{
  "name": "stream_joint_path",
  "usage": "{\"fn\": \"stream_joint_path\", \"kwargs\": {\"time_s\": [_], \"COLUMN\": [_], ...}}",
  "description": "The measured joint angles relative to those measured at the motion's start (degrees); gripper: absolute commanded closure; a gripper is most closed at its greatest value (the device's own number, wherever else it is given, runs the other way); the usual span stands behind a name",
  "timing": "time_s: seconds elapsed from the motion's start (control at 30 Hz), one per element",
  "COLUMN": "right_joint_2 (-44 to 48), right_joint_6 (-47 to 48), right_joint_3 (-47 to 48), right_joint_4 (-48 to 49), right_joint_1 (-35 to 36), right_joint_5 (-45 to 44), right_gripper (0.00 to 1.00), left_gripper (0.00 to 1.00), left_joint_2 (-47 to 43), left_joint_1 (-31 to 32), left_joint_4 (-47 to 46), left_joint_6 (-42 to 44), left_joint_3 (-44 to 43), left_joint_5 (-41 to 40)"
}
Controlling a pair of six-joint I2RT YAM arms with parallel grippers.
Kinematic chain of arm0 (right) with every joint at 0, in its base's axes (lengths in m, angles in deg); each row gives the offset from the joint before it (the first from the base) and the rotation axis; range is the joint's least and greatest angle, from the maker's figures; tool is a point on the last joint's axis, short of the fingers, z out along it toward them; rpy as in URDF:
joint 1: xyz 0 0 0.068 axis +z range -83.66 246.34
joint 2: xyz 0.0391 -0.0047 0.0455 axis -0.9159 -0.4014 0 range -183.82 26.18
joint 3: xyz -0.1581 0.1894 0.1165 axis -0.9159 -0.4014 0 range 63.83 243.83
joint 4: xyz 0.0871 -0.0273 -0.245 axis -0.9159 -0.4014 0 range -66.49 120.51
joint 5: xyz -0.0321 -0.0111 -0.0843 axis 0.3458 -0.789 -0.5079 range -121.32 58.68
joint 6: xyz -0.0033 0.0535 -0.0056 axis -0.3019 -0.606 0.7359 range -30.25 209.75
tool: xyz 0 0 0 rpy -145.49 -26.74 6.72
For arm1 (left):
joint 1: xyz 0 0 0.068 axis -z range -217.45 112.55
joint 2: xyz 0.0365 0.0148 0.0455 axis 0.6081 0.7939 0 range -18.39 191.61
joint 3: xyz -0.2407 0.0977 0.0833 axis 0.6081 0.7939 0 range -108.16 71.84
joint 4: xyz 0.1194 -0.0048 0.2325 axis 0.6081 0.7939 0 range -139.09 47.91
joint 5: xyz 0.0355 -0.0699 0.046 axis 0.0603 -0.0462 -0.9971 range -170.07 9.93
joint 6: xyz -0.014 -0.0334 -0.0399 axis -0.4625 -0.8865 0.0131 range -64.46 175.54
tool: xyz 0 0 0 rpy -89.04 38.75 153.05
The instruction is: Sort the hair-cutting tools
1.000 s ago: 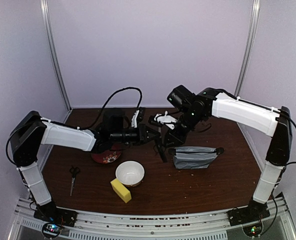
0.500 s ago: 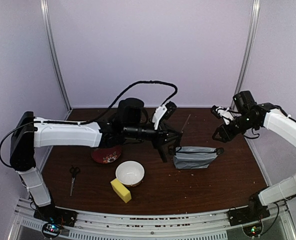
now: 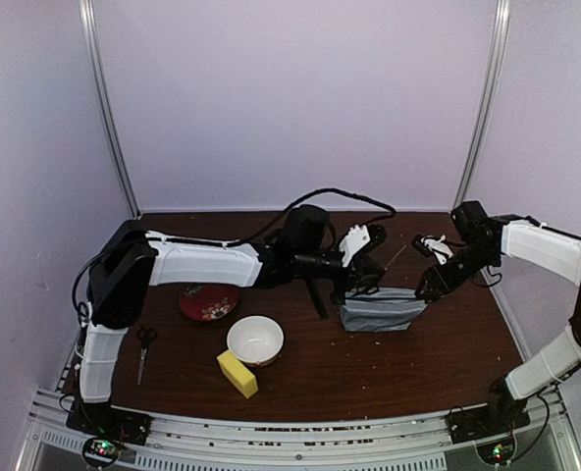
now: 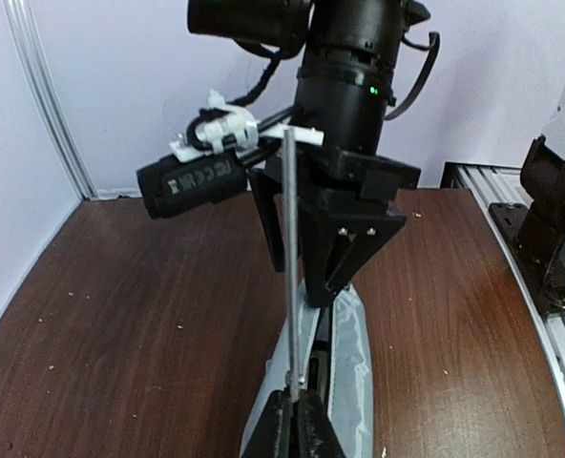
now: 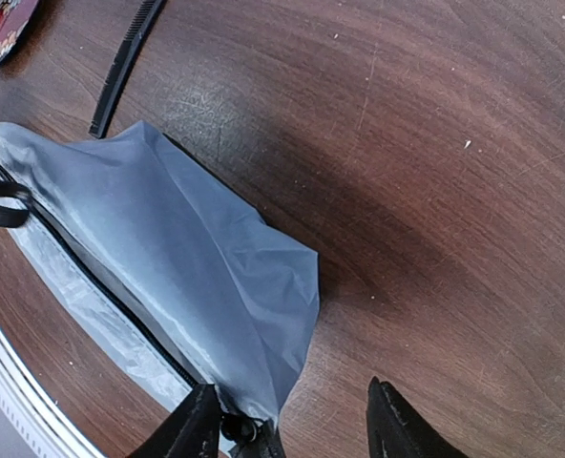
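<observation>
Reaching over a crumb-flecked brown table (image 3: 418, 363) between lilac walls (image 3: 290, 98), left gripper (image 4: 292, 408) pinches a pair of scissors (image 4: 290, 267); right gripper (image 5: 290, 386) gapes at grey pouch (image 5: 168, 248) corner.

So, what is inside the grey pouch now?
In the right wrist view the grey pouch shows only a pale strip along its dark zip line. Folded fabric covers the rest of the inside, so any contents cannot be seen.

A dark brown wooden table (image 3: 418, 363) is enclosed by plain lilac walls (image 3: 290, 98). A left metal upright (image 3: 109, 108) is fitted at 11 o'clock and a right metal upright (image 3: 482, 108) at 1 o'clock. A slotted aluminium rail (image 3: 300, 429) is mounted at 6 o'clock.
</observation>
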Motion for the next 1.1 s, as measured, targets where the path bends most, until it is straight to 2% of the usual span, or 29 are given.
{"fn": "stream_joint_path", "kwargs": {"time_s": [0.4,0.63,0.77,0.97,1.1], "right_joint_2": [-0.46,-0.46,-0.48,-1.60,-2.69], "right_joint_6": [0.02,0.46,0.74,2.16,3.10], "right_joint_3": [-0.07,-0.07,-0.07,-0.04,0.09], "right_joint_4": [-0.50,-1.60,-1.92,-3.26,-4.48], "right_joint_1": [-2.58,-3.67,-4.00,-4.15,-4.26], "right_joint_5": [2.69,4.13,4.52,4.98,6.38], "right_gripper": [0.48,0.55,0.64,0.97,1.00], "left_gripper": [1.00,1.00,1.00,1.00,1.00], "left_joint_2": [5.11,5.60,5.64,5.64,5.57], "left_joint_1": [0.28,0.48,0.63,1.55,2.12], "left_joint_4": [-2.93,-2.73,-0.87,5.18,10.51], "left_joint_6": [0.04,1.18,2.36,7.32,10.10], "left_joint_3": [-3.08,-3.13,-3.13,-3.13,-3.13], "left_joint_5": [2.08,2.23,2.45,-0.26,-3.72]}}
